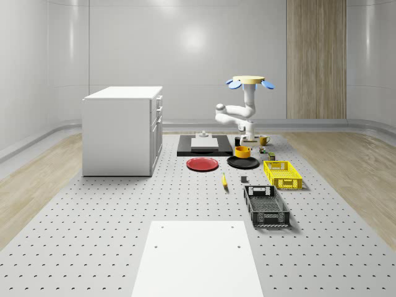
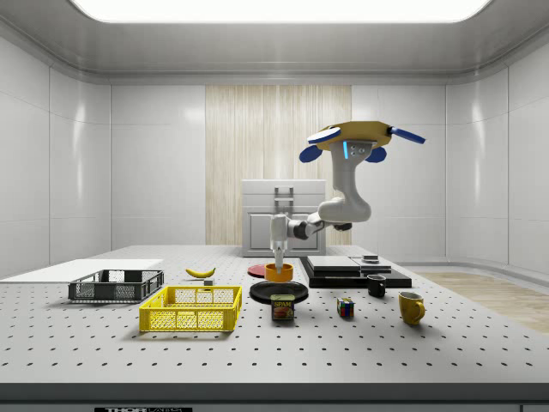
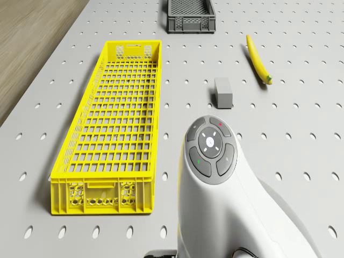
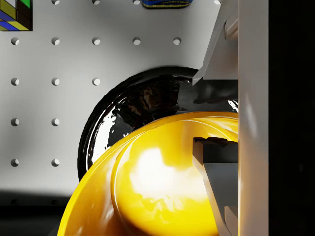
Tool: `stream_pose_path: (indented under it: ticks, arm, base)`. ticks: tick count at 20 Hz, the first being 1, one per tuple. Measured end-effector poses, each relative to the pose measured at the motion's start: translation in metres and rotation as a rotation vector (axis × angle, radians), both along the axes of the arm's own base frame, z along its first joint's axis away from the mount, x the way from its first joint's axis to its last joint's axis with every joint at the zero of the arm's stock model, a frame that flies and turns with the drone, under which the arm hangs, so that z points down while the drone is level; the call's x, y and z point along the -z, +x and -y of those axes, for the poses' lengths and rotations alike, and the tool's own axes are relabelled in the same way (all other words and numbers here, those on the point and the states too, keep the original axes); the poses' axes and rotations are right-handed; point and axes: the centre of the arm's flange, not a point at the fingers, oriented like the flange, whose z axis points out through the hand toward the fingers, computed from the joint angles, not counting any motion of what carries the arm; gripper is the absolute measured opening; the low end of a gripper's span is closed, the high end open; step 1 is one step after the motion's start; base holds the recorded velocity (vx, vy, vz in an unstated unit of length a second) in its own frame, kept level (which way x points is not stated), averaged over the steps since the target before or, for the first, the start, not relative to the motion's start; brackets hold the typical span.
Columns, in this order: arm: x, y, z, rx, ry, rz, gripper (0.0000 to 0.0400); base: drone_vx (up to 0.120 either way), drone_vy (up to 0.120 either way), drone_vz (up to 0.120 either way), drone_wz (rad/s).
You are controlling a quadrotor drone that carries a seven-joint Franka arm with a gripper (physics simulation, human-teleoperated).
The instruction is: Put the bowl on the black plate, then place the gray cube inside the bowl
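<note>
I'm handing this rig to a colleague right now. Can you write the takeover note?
Drone hovers beside the black slab, arm reaching down over the glossy black plate.
Pincer: open around the rim of the round yellow-orange bowl, one finger inside, one outside.
Bowl is over the black plate; whether it is already resting on it cannot be told.
Small gray cube lies untouched on the perforated table, between the yellow mesh crate and the banana.
Left: confirm bowl is seated, fetch cube, place it in bowl.
</note>
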Motion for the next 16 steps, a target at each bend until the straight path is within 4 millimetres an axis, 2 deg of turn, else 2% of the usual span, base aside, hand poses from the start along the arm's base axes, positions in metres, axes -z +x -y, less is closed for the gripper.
stream_pose_path:
  ticks: [11,14,16]
  arm:
    - [-0.043,0.000,0.000,0.000,0.000,0.000,0.0100]
    - [-0.050,0.000,0.000,0.000,0.000,0.000,0.0246]
    - [-0.048,0.000,0.000,0.000,0.000,0.000,0.0306]
  base:
    - [0.000,0.000,0.000,0.000]
    - [0.000,0.000,0.000,0.000]
    - [0.000,0.000,0.000,0.000]
